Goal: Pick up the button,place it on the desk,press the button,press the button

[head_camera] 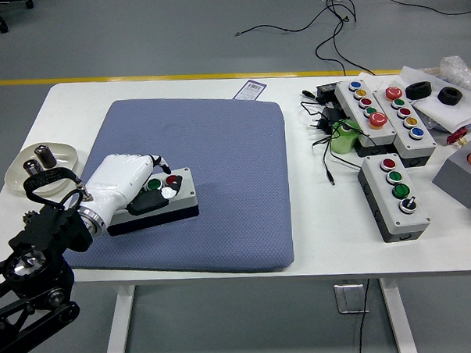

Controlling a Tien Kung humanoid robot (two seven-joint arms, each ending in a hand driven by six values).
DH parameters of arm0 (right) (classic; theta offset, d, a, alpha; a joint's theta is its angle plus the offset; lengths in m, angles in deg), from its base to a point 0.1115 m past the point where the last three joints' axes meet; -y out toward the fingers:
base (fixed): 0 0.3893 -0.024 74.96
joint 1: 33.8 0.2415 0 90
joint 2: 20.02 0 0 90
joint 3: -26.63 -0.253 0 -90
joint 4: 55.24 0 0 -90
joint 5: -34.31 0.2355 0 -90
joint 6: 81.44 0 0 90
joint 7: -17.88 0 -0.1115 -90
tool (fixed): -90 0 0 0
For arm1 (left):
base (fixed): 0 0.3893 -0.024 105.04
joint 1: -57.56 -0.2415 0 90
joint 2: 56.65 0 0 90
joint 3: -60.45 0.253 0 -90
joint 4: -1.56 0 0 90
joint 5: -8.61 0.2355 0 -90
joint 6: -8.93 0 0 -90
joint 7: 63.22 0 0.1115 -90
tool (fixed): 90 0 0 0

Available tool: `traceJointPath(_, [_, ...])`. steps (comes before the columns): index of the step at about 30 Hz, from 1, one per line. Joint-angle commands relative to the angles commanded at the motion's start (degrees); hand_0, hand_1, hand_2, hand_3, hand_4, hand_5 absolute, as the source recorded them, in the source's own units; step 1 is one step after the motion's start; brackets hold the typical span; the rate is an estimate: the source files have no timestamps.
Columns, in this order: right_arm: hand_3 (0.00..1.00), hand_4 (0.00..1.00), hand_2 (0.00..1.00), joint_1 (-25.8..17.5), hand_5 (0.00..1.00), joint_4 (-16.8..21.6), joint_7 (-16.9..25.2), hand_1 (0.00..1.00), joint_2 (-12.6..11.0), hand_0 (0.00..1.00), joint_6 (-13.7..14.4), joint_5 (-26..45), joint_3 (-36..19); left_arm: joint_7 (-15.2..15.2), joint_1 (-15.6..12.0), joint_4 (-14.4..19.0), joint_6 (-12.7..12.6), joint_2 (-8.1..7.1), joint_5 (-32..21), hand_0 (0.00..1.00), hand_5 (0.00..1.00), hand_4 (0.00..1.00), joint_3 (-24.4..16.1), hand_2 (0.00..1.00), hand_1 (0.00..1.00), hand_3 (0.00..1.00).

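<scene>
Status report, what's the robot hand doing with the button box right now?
Left robot hand lying over button box, fingers curled at the buttons. Box flat on blue mat. Right hand out of view. Nothing in the way.

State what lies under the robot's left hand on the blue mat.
The left hand covers the left part of a grey button box; its green button and red button show, while anything further left is hidden.
</scene>
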Motion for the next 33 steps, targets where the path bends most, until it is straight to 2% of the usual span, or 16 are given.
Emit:
traceJointPath(4, [0.612,0.283,0.691,0.02,0.119,0.00,0.03,0.640,-0.03,0.537,0.02,0.28,0.16,-0.01,0.24,-0.26,0.07,0.15,-0.26,0.002,0.998,0.565,0.82,0.002,0.002,0.684])
traceJointPath(13, [0.612,0.284,0.690,0.11,0.118,0.00,0.06,0.641,-0.06,0.536,0.03,0.15,0.13,-0.67,1.44,-3.10,1.37,1.29,-0.80,0.002,0.998,0.564,1.74,0.002,0.002,0.687])
traceJointPath(23, [0.612,0.283,0.690,0.22,0.119,0.00,0.13,0.641,-0.01,0.534,0.04,-0.09,-0.19,-0.82,1.31,-3.56,4.83,1.17,-1.28,0.002,0.998,0.561,1.81,0.002,0.002,0.679])
traceJointPath(27, [0.612,0.283,0.690,0.21,0.119,0.00,0.13,0.641,0.00,0.534,0.03,-0.05,-0.17,0.01,0.85,-3.01,0.57,1.25,-0.17,0.002,0.998,0.561,0.82,0.002,0.002,0.679])
traceJointPath(29, [0.612,0.284,0.689,0.21,0.117,0.00,0.12,0.641,0.01,0.534,0.01,-0.05,-0.16,0.49,0.55,-2.12,-2.95,1.21,0.69,0.002,0.998,0.556,-0.40,0.002,0.002,0.672])
traceJointPath(33, [0.612,0.284,0.689,0.20,0.117,0.00,0.12,0.641,0.04,0.534,0.03,0.07,-0.10,2.30,-0.20,-0.20,-11.69,1.23,1.09,0.002,0.998,0.556,-4.01,0.002,0.002,0.672])
